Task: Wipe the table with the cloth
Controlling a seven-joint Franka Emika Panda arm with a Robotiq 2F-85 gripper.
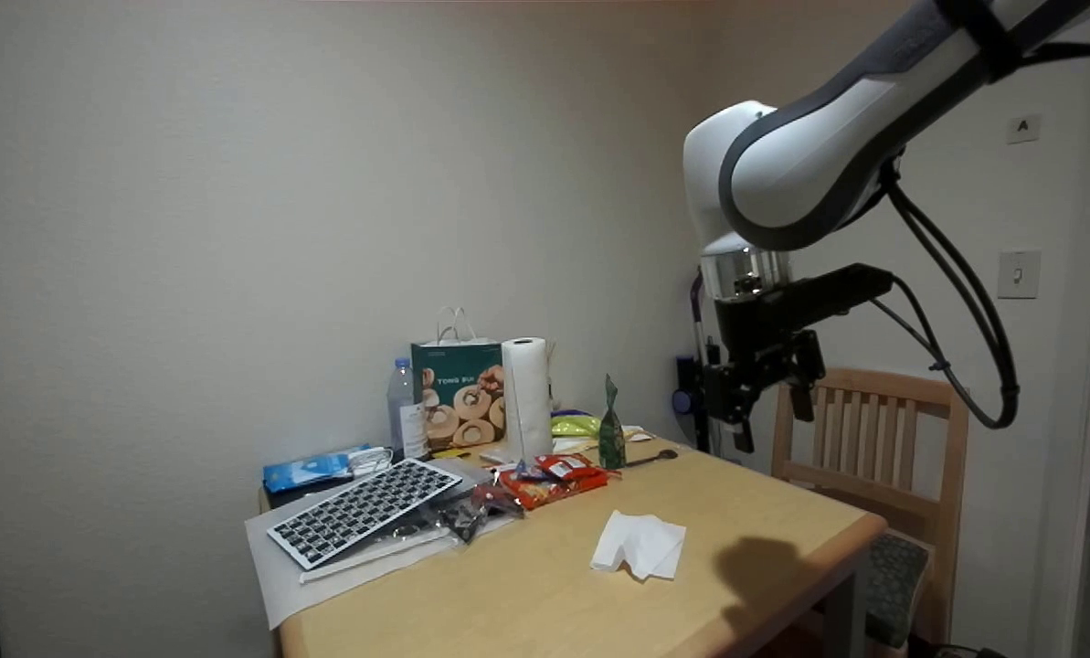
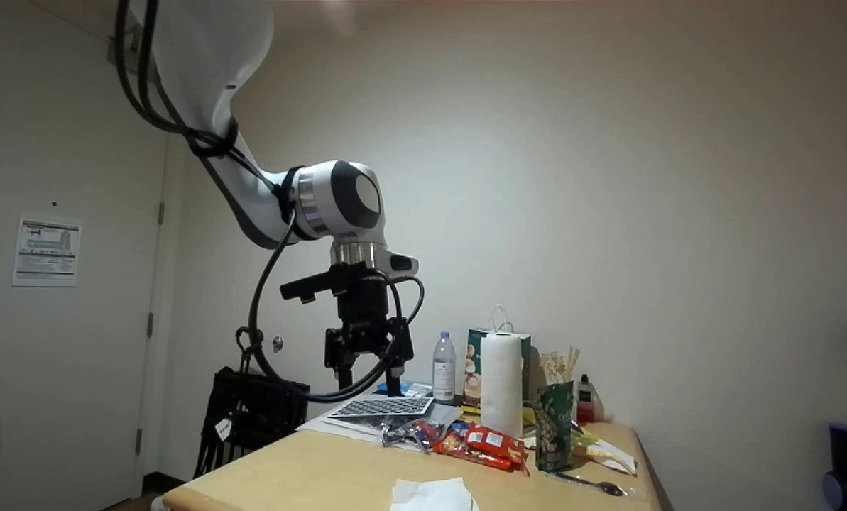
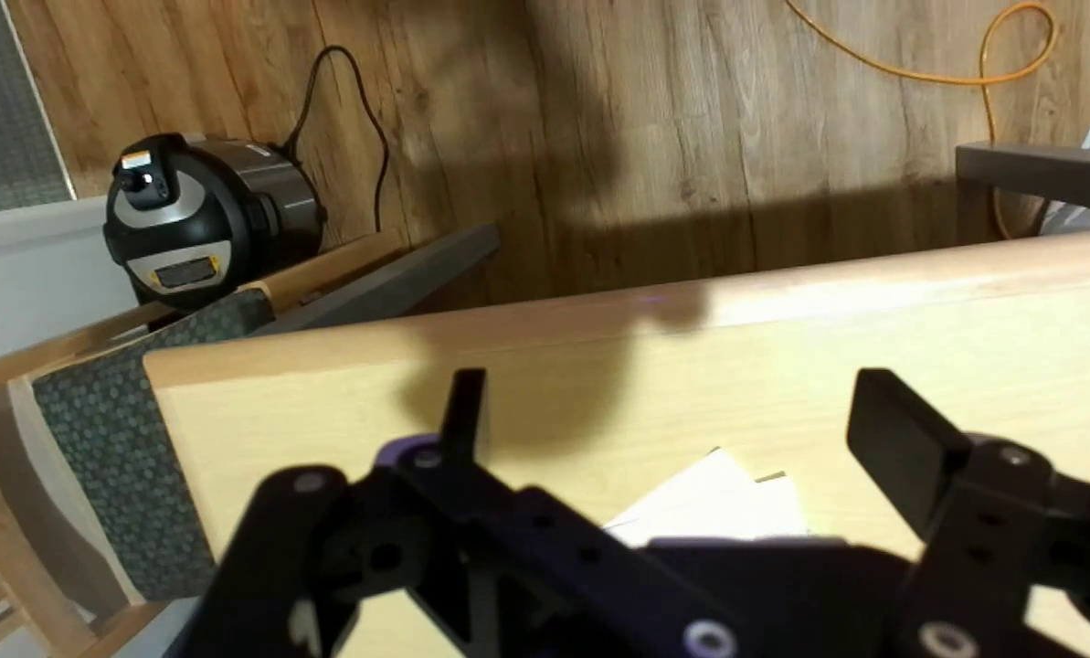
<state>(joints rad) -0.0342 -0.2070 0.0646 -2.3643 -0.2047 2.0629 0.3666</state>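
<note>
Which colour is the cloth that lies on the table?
The cloth is white; it shows best in an exterior view.

Wood tbl (image 1: 526, 585) has wht cloth (image 1: 650, 539) twd front edge, red snack pkts (image 1: 558, 480) twd back, paper sheet (image 1: 284, 585) at L edge, grn pouch (image 1: 612, 446) & spoon (image 2: 611, 489) nr R edge in both exterior views.
</note>
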